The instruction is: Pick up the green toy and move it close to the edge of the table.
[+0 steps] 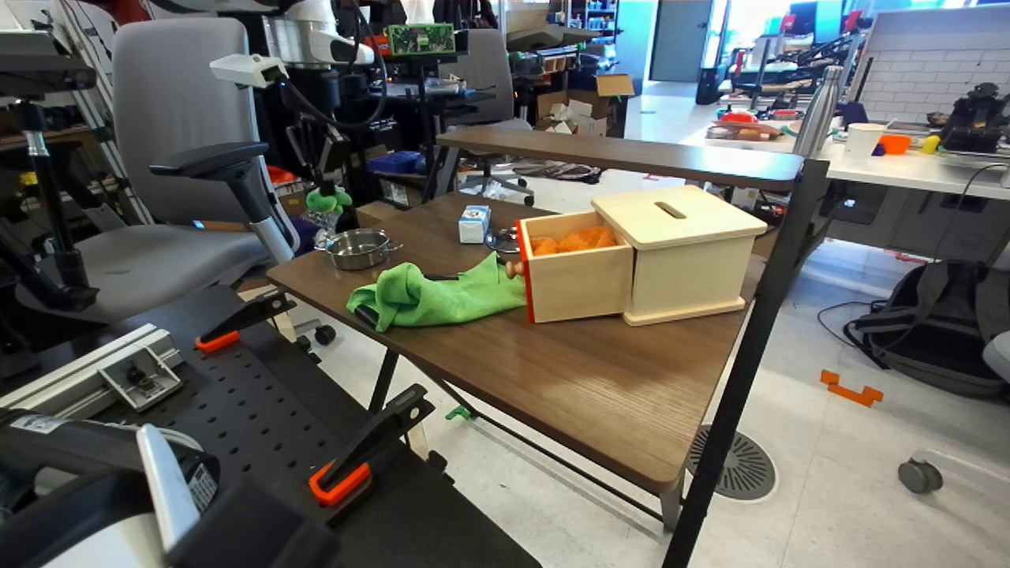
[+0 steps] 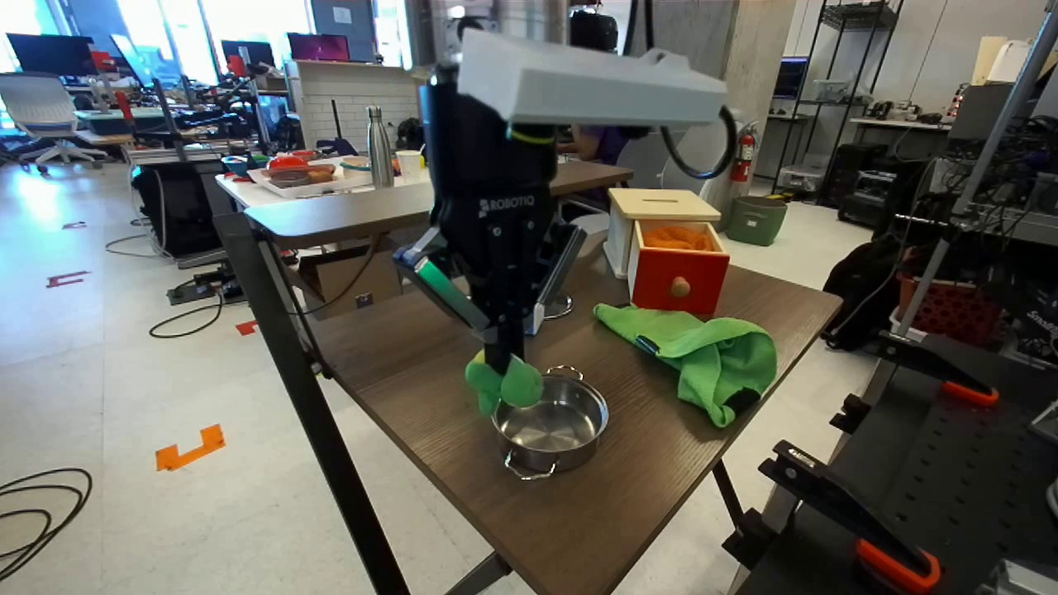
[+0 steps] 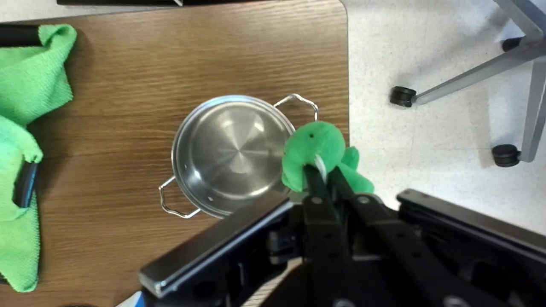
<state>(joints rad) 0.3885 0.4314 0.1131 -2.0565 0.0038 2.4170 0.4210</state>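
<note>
Near an edge of the table (image 3: 119,136), holds the green toy (image 3: 319,138) up in the gripper (image 3: 324,172), with jaws drawn narrow on the plush. Covers part of the rim of the pot (image 3: 232,149) and part of the table's edge in the wrist view; cannot tell from there alone whether directly over the table or slightly past it. Looks lifted off the table in both exterior views, with no contact visible underneath. Judging by that hold, counts as picked up already, and with the edge so near, seems most of the way through the carry. Leaves undone the lowering onto the table, the letting go and the backing away. Probably calls for a small shift inward before release, to avoid tumbling over the edge or landing against the pot. Needs nothing, by the task's wording, from the green cloth (image 2: 715,355), lying well apart.
</note>
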